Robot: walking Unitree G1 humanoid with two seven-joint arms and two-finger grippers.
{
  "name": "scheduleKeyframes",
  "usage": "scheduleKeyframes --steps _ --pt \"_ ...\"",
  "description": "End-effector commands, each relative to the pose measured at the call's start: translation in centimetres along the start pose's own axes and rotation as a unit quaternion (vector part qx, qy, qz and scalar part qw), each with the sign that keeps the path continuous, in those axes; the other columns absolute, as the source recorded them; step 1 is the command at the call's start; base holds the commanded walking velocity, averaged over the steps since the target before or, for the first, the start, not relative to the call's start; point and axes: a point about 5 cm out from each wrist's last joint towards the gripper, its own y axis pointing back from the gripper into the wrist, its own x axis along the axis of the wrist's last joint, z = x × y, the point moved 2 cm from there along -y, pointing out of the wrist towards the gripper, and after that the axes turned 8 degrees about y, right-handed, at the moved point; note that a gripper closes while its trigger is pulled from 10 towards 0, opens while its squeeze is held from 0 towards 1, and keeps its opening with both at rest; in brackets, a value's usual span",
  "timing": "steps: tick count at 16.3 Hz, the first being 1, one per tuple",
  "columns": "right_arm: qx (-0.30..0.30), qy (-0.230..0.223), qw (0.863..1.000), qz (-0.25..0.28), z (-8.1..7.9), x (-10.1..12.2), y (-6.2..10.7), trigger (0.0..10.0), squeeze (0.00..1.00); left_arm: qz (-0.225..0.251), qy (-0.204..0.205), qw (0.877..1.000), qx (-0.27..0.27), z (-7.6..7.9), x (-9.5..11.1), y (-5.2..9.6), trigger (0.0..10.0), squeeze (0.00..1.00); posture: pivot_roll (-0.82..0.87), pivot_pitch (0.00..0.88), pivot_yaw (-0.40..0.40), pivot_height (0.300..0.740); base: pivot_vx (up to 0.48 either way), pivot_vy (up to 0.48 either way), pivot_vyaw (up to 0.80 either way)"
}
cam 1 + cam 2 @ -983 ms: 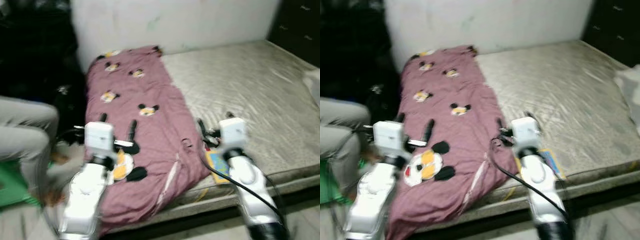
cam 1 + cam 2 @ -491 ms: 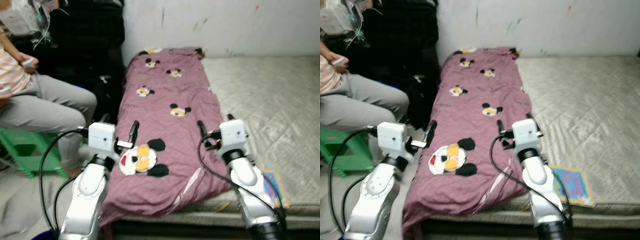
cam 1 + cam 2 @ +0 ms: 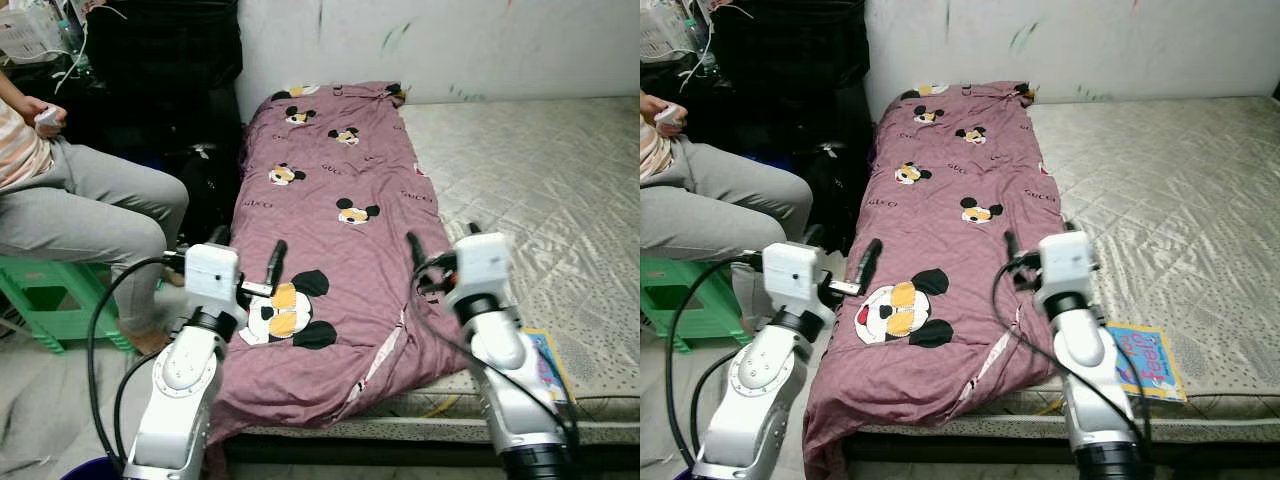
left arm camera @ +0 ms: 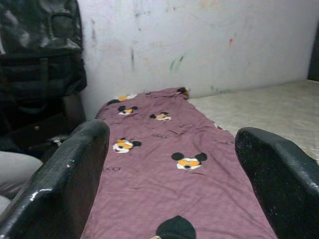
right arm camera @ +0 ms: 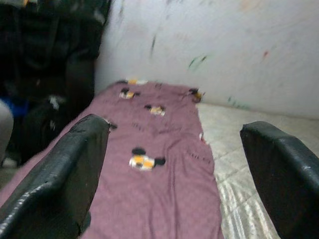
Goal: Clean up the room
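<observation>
Left eye view, nearest: two silver arms reach forward over the near edge of the mattress (image 3: 560, 190); the left gripper (image 3: 247, 258) hovers above the blanket's near left part with its two fingers spread and grasping nothing; the right gripper (image 3: 442, 247) hangs over the blanket's near right edge, likewise spread and empty. One maroon blanket (image 3: 330, 220) printed with cartoon mouse heads lies along the mattress's left side, from the near edge, where it droops over, to the far left corner by the wall (image 3: 440, 40). One colourful booklet (image 3: 1145, 362) lies at the near edge, right of the blanket. One person (image 3: 70, 200) sits on one green stool (image 3: 50, 300) left of the bed.
</observation>
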Motion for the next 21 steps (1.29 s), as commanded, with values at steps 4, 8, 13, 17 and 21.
scheduleKeyframes --steps 4,8,13,17,21 --pt "-0.017 -0.019 1.0 0.004 -0.2 0.2 0.0 10.0 0.0 -0.002 -0.019 1.0 0.017 -1.8 0.6 0.2 10.0 0.0 -0.08 0.0 0.073 0.74 0.0 0.0 0.0" --pt "0.011 -0.017 1.0 -0.001 -1.2 0.2 -0.3 10.0 0.0 0.002 -0.014 1.0 0.026 -1.4 0.5 0.2 10.0 0.0 -0.05 0.0 0.019 0.74 0.0 0.0 0.0" --pt "0.074 -0.009 0.997 -0.006 -2.7 0.0 -1.1 10.0 0.0 0.0 -0.002 0.996 0.088 -1.7 -0.2 2.8 10.0 0.0 0.01 0.0 -0.097 0.74 0.0 0.0 0.0" --pt "0.095 -0.002 0.995 0.002 -4.1 0.5 -1.4 10.0 0.0 -0.004 -0.002 0.995 0.099 -2.0 -0.2 3.5 10.0 0.0 0.0 0.0 -0.08 0.74 0.0 0.0 0.0" --pt "0.088 0.0 0.996 -0.007 -3.7 -0.2 -0.8 10.0 0.0 -0.008 0.0 0.998 0.066 -1.4 -0.2 3.1 10.0 0.0 -0.03 0.0 -0.048 0.74 0.0 0.0 0.0"
